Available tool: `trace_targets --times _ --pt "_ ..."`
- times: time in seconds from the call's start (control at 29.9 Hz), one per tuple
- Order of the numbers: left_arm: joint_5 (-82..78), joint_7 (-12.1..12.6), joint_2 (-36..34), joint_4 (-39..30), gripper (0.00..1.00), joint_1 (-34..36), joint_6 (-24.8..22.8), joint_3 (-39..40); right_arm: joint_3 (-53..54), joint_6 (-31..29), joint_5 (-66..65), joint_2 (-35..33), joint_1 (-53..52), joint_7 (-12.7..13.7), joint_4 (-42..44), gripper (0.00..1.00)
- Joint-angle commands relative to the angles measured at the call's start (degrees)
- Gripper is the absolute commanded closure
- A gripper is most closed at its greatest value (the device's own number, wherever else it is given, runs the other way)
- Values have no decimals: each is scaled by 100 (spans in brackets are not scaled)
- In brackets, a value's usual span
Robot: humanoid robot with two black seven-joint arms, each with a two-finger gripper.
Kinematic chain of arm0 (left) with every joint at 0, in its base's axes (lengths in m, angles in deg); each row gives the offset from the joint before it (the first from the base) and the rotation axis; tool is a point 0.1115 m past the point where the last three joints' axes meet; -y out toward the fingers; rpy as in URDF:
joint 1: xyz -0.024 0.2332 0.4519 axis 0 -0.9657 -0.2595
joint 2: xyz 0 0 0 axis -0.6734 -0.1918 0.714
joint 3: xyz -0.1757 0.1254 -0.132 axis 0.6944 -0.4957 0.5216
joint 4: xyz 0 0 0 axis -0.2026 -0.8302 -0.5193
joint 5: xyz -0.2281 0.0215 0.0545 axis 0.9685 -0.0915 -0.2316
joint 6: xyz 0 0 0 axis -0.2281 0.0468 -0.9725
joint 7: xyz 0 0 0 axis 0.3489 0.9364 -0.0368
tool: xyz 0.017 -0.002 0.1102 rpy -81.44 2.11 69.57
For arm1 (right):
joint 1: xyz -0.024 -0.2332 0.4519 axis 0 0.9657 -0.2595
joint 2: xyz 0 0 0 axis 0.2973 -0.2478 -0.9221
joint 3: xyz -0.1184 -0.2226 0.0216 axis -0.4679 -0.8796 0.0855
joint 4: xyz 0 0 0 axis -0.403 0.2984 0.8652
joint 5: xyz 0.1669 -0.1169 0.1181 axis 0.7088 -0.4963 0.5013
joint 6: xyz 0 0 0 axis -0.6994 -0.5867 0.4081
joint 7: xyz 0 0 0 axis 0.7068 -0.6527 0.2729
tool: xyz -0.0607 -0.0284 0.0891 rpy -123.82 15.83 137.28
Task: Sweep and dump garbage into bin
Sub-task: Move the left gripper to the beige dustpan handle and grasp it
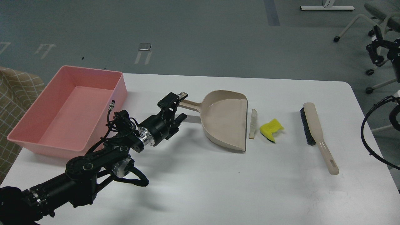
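Observation:
The bread slice (252,123) lies on edge just right of the beige dustpan's (225,122) open lip. The yellow sponge piece (271,128), dark green underneath, lies right of the slice. The pink bin (120,90) stands at the table's far left and looks bare inside. My left gripper (182,105) is low over the table at the end of the dustpan's handle, with one finger on each side of the handle and a gap still showing. My right gripper (378,47) is off the table at the far right edge of the view, dark and partly cut off.
The beige brush (315,131) with black bristles lies on the white table (218,187), right of the sponge, handle toward the front. A checked cloth (15,93) lies beyond the table's left edge. Chair legs (350,25) stand on the floor at the back right.

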Motion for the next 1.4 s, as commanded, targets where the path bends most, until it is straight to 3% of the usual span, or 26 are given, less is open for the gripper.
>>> trace_targets --times 0.0,0.54,0.64,0.7,0.87,1.24,1.37 --pt "4 -5 14 313 3 94 -1 -12 1 0 0 -15 71 9 -112 0" --pt "30 -102 471 1413 9 454 -54 5 62 0 0 -16 141 9 -138 0" --pt "22 -172 576 1685 14 498 -54 -3 80 0 0 -16 185 9 -182 0" --pt "13 -312 577 1712 21 507 -63 -12 80 0 0 -16 220 9 -235 0" --pt "13 -365 585 1773 38 516 -80 -21 115 0 0 -16 299 9 -252 0" --pt "13 -374 752 2037 40 525 -142 -21 115 0 0 -16 308 9 -252 0" --pt "13 -374 770 2055 47 560 -142 -21 115 0 9 -7 308 9 -252 0"
